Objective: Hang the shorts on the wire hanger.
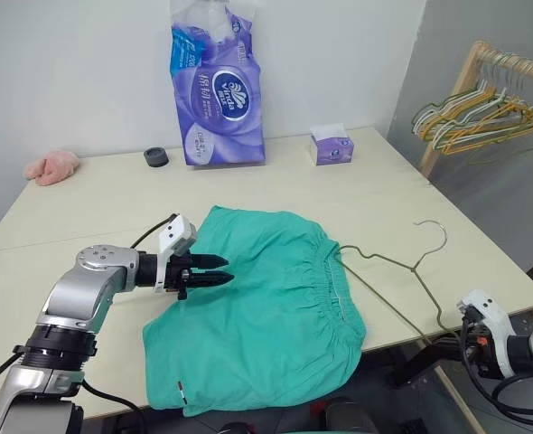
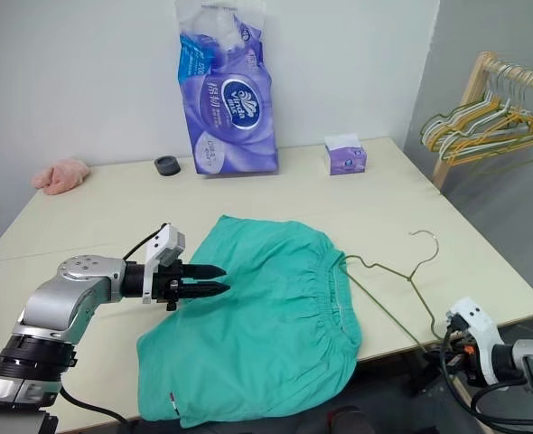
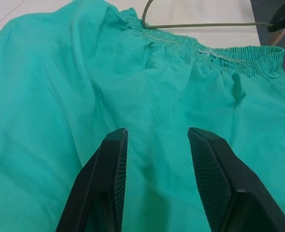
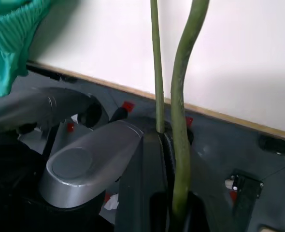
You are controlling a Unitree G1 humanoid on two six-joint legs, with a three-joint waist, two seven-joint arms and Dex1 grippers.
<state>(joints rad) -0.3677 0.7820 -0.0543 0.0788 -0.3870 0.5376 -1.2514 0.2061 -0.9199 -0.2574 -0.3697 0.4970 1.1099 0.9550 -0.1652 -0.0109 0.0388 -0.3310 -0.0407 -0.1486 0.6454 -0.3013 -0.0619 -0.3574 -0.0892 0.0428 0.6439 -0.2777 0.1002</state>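
The teal-green shorts (image 1: 266, 307) lie flat on the pale table (image 1: 113, 208), their gathered waistband turned toward the right. My left gripper (image 1: 229, 268) hovers level over the shorts' left edge. It is open, with nothing but fabric showing beneath its fingers (image 3: 111, 159). The wire hanger (image 1: 414, 268) lies on the table to the right of the shorts, hook pointing away, and one corner meets the waistband. Its near corner juts past the table's front right edge. There my right gripper (image 4: 164, 145) sits just above tabletop height, shut on the wire (image 4: 178, 87).
A tall purple tissue pack (image 1: 217, 86), a small tissue box (image 1: 330, 145) and a black ring (image 1: 156, 156) stand along the back. A pink fluffy cloth (image 1: 52, 165) lies at the back left. A wooden rack with bunched hangers (image 1: 483, 113) stands off the right.
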